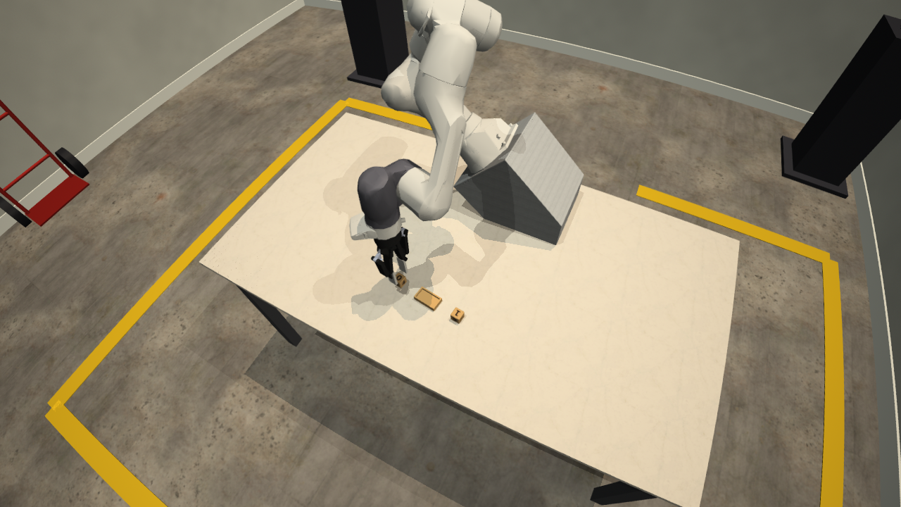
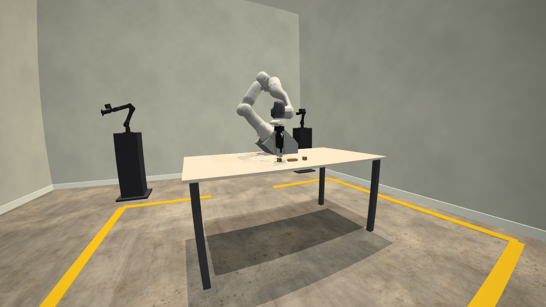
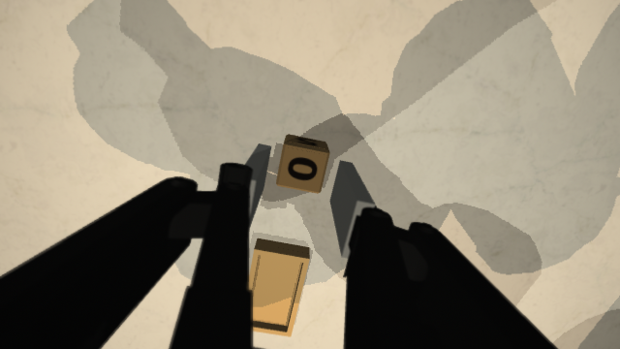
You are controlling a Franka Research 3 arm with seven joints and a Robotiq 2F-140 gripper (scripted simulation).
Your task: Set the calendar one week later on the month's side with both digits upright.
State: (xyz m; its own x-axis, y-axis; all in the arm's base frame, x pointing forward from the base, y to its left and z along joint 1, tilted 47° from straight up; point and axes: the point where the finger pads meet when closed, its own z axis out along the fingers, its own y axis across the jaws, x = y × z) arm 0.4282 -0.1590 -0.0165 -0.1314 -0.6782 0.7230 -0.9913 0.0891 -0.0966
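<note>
Item: cube marked 0 (image 3: 303,164), on worktop (image 1: 566,327), directly between fingertips of hand (image 3: 299,186). Hand part-open, grasping nothing. Tray (image 3: 278,286) just beside.

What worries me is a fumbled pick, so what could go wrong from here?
The 0 cube sits skewed between the jaws, touching neither; closing may twist or tip it. The tray lies close beside the jaws, so a sideways move could nudge it.

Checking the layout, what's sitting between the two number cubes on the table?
The tray lies between the 0 cube and the other cube, seen from the top.
</note>
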